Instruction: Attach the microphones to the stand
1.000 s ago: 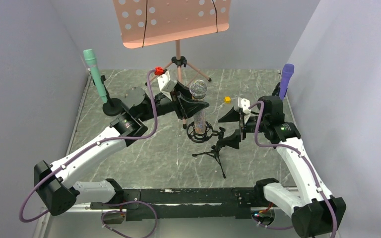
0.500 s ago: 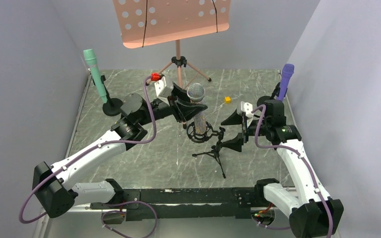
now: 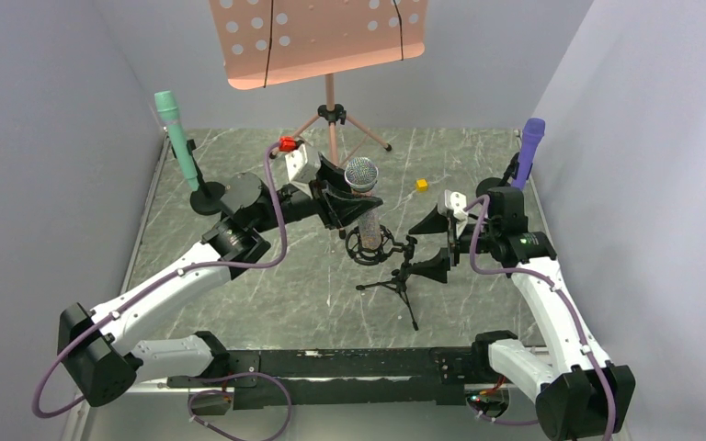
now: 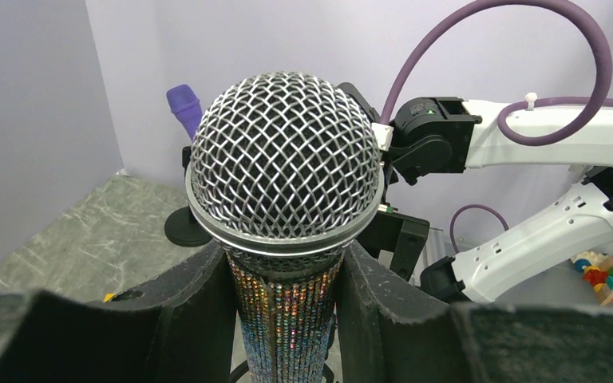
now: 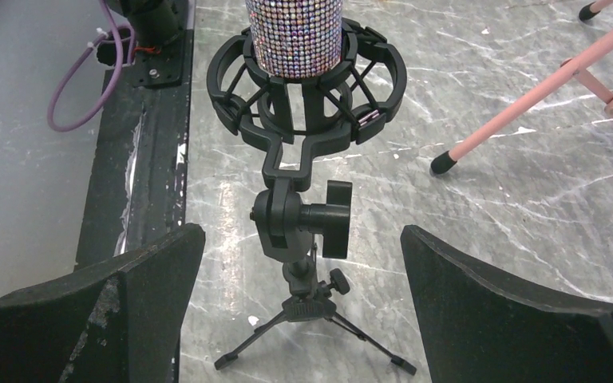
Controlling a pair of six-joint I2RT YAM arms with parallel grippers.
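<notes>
top external: at centre frame the left gripper (image 3: pixel 347 197) holds the silver microphone (image 3: pixel 365 188) upright, its lower end in the black ring mount (image 3: pixel 370 245). the right gripper (image 3: pixel 434 243) waits beside it. the green microphone (image 3: pixel 176 138) at upper left and the purple microphone (image 3: pixel 530 147) at upper right sit in their holders.
left wrist: jaws narrow, clamped on the glittery handle.
right wrist: jaws wide, holding nothing, facing the small tripod stand (image 5: pixel 311 307).
seating looks underway; next, probably press down, then let go.

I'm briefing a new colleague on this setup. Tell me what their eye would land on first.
The glittery silver microphone at the centre of the table, gripped by the left end effector, its lower end inside the black shock mount on a small tripod. The right end effector gapes open beside that tripod. At the back stands a pink music stand, with a mint green microphone far left and a purple microphone far right.
</notes>
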